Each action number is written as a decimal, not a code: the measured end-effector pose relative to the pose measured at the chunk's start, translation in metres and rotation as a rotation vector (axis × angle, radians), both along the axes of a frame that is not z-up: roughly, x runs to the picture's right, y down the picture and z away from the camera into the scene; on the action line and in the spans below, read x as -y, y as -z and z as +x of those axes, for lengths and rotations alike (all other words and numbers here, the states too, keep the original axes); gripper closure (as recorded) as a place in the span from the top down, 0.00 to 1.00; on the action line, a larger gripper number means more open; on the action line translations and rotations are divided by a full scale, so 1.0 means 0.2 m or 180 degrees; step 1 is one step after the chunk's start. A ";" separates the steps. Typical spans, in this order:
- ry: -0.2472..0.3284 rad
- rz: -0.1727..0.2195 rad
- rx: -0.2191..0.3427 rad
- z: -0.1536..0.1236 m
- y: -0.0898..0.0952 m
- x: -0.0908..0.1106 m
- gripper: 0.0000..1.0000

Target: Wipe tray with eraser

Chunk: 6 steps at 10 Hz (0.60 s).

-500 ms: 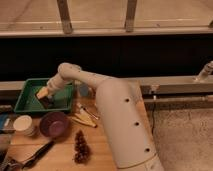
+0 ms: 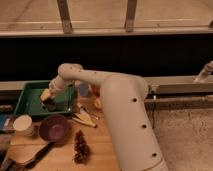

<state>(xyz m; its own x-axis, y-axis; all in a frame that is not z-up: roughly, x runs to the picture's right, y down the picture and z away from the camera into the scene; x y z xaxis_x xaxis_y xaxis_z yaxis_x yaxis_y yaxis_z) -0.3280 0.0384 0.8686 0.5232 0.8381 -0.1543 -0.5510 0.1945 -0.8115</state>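
Note:
The green tray (image 2: pixel 30 102) sits at the back left of the wooden table. My gripper (image 2: pixel 49 101) hangs from the white arm (image 2: pixel 100 82) and is over the middle of the tray, well above its floor. A small dark block (image 2: pixel 50 106) shows right under the gripper against the tray floor. It may be the eraser, but I cannot tell whether it is held.
A purple bowl (image 2: pixel 54 127) and a white cup (image 2: pixel 23 124) stand in front of the tray. A pine cone (image 2: pixel 80 145), a dark-handled utensil (image 2: pixel 27 156), yellow pieces (image 2: pixel 85 119) and a blue-grey cup (image 2: pixel 82 89) lie nearby. A flat blue thing (image 2: pixel 4 122) is at the left edge.
My gripper has shifted slightly to the right over the tray. Nothing else has moved.

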 end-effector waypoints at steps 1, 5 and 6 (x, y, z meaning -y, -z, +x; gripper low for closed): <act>0.0025 0.0005 -0.0120 0.09 -0.06 0.07 0.00; 0.0103 -0.0008 -0.0372 0.25 -0.29 0.20 0.00; 0.0108 -0.0004 -0.0394 0.26 -0.32 0.22 0.00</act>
